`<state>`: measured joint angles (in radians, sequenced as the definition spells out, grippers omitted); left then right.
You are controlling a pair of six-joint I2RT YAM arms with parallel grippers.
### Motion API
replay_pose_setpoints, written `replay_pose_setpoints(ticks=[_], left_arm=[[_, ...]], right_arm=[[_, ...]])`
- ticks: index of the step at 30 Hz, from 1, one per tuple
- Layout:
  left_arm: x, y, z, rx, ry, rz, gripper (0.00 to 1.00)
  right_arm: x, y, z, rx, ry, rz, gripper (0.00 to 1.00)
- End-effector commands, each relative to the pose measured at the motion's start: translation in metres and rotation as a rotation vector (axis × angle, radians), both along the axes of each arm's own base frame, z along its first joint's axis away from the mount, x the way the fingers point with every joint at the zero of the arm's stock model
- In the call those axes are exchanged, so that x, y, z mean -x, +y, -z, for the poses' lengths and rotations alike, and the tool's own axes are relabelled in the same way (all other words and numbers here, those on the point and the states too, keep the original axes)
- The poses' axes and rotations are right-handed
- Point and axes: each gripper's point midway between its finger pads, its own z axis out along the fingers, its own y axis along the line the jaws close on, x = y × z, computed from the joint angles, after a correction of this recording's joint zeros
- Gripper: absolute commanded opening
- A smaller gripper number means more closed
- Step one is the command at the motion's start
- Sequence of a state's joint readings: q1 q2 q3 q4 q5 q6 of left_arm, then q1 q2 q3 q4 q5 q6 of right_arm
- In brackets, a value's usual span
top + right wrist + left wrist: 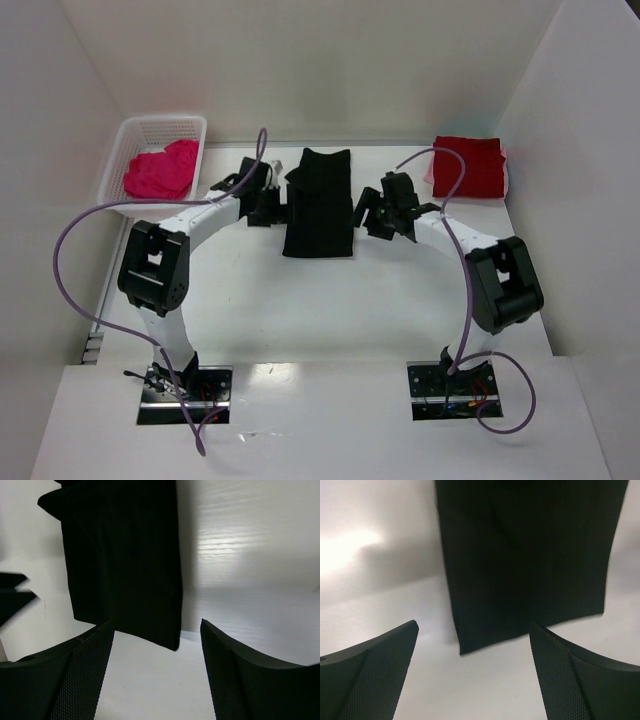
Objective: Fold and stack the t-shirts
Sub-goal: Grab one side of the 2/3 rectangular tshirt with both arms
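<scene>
The left gripper (474,627) has its two black textured fingers (380,672) spread wide, with a corner of the black t-shirt showing between them. The right gripper (157,625) also has its fingers apart and grips nothing. Each hovers just beside the black t-shirt (320,205), the left one at its left edge and the right one at its right edge, both pointing in toward it. In the wrist views the cloth lies just past the fingertips; whether it touches them cannot be told.

The black t-shirt lies in the middle of the table (320,310), toward the far side. It is folded into a long narrow strip running near to far, flat, with straight side edges and a narrower, uneven far end. The table is white with a faint wood grain, and plain white walls (300,60) close it in on the left, right and far sides.

A dark red t-shirt (468,167) sits folded in the far right corner. A pink t-shirt (160,172) lies crumpled in a white mesh basket (150,128) at the far left.

The left arm (155,270) and the right arm (505,285) rise from the near edge, elbows bowed outward, forearms angled in toward the centre.
</scene>
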<state>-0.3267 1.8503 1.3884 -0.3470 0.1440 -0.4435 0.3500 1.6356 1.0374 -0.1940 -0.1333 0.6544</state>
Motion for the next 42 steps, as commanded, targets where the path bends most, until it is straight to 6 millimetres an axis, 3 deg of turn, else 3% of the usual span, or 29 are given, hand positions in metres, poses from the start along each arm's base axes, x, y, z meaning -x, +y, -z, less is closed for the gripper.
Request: replay_pose_setpoints(ticks=[1,6,13,20,34,42], left_arm=[[0.041,-0.025,0.023,0.069,0.11,0.128,0.99],[0.066,-0.022,0.046,0.074,0.194,0.141,0.99],[0.079,-0.026,0.06,0.108,0.253,0.15,0.96],[0.072,-0.028,0.067,0.11,0.245,0.151,0.92],[0.066,-0.026,0.071,0.108,0.246,0.129,0.79],[0.063,-0.027,0.073,0.115,0.241,0.123,0.66]], right_arm=[[-0.019,0.025,-0.008,-0.023,-0.059,-0.069,0.75],[-0.015,0.038,0.009,0.0,-0.012,-0.096,0.73],[-0.003,0.031,0.028,0.033,0.053,-0.089,0.67],[0.014,0.03,0.044,0.041,0.11,-0.096,0.58],[0.034,0.031,0.06,0.054,0.157,-0.12,0.56],[0.047,0.033,0.071,0.041,0.183,-0.134,0.53]])
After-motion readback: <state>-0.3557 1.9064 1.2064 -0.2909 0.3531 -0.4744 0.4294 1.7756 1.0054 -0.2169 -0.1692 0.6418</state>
